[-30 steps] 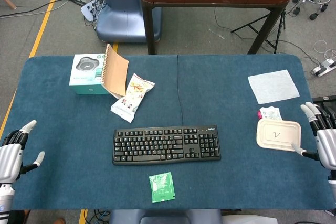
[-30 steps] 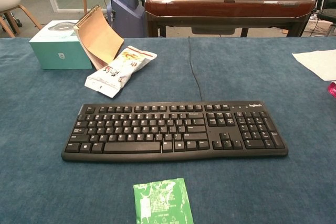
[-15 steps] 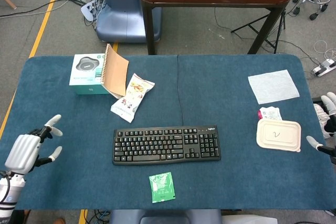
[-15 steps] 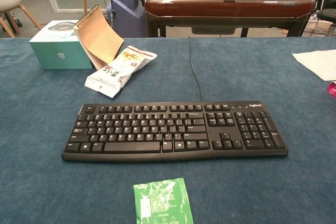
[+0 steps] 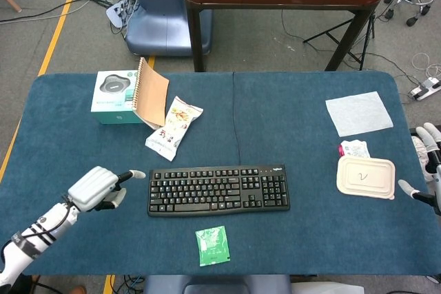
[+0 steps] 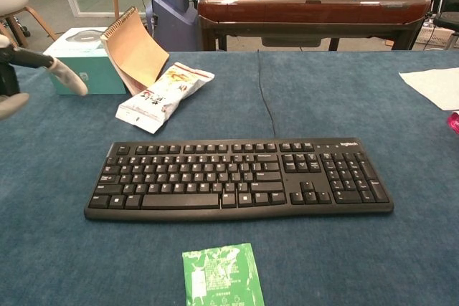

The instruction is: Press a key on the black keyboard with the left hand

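Note:
The black keyboard [image 5: 218,189] lies flat near the table's front middle, and the chest view shows the whole keyboard [image 6: 240,178] untouched. My left hand [image 5: 96,187] hovers just left of its left end, holding nothing. One finger [image 5: 133,174] stretches toward the keys and stops short of them, with the thumb apart below. In the chest view the left hand [image 6: 21,77] enters at the far left edge, above the cloth. My right hand [image 5: 428,170] sits at the table's right edge, fingers spread and empty.
A green packet [image 5: 211,245] lies in front of the keyboard. A snack bag [image 5: 174,128], a spiral notebook [image 5: 151,91] and a teal box [image 5: 114,96] stand behind at the left. A white container [image 5: 365,176] and a napkin [image 5: 359,113] lie at the right.
My left hand has swung right from the table's left edge to just beside the keyboard, one finger now pointing at it. The right hand has pulled back slightly toward the right edge.

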Controlling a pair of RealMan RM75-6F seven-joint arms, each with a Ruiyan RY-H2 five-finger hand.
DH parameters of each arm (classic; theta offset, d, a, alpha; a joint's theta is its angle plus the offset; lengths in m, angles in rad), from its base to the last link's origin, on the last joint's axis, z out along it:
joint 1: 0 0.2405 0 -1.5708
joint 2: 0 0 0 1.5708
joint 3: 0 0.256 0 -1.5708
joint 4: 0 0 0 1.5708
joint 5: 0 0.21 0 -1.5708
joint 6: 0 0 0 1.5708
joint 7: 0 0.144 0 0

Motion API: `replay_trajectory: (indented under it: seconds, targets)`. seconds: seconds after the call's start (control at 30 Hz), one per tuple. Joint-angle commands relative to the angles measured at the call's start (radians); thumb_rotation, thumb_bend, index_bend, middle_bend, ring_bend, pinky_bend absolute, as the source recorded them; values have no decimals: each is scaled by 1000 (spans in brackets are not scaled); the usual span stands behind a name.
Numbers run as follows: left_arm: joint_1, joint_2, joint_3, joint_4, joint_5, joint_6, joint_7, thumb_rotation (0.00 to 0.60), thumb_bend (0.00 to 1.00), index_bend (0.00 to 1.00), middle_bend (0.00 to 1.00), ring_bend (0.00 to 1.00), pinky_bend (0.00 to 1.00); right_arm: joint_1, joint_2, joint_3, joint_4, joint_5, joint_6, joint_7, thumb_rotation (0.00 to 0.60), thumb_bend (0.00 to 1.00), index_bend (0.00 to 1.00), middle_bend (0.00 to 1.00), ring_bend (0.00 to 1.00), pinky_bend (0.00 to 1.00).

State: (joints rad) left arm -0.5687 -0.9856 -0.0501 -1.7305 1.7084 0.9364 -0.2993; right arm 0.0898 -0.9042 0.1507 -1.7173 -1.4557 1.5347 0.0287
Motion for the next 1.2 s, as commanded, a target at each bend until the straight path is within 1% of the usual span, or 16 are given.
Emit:
replay_trajectory:
  seconds: [0.03, 0.2, 0.47, 0.6, 0.83, 1.2]
  targets:
    - [-74, -15, 9, -16, -10, -98, -1, 600, 660, 244, 1000, 1000, 1000, 2, -4, -3, 3, 0, -7, -1, 600, 49, 0, 50, 67, 41]
    - [-145, -48, 9, -25, -53, -207, 29, 600, 678, 216, 1000, 1000, 1000, 7, -10, -4, 8, 0, -15, 0, 600, 49, 0, 50, 67, 42]
    - [-217, -120, 5, -6, -133, -312, 78, 600, 681, 168, 1000, 1000, 1000, 8, -14, -6, 14, 1, -20, 2, 600, 49, 0, 50, 67, 41]
    - [-239, -160, 6, 14, -171, -340, 104, 600, 681, 149, 1000, 1000, 1000, 7, -16, -8, 17, 1, -20, 5, 600, 50, 0, 50, 67, 41]
    - [-266, -215, 13, 45, -247, -377, 193, 600, 681, 147, 1000, 1000, 1000, 3, -20, -10, 25, 1, -16, 13, 600, 49, 0, 50, 67, 42]
    - [-282, -259, 31, 66, -337, -387, 283, 600, 682, 147, 1000, 1000, 1000, -3, -27, -14, 38, 1, -14, 24, 600, 49, 0, 50, 67, 41]
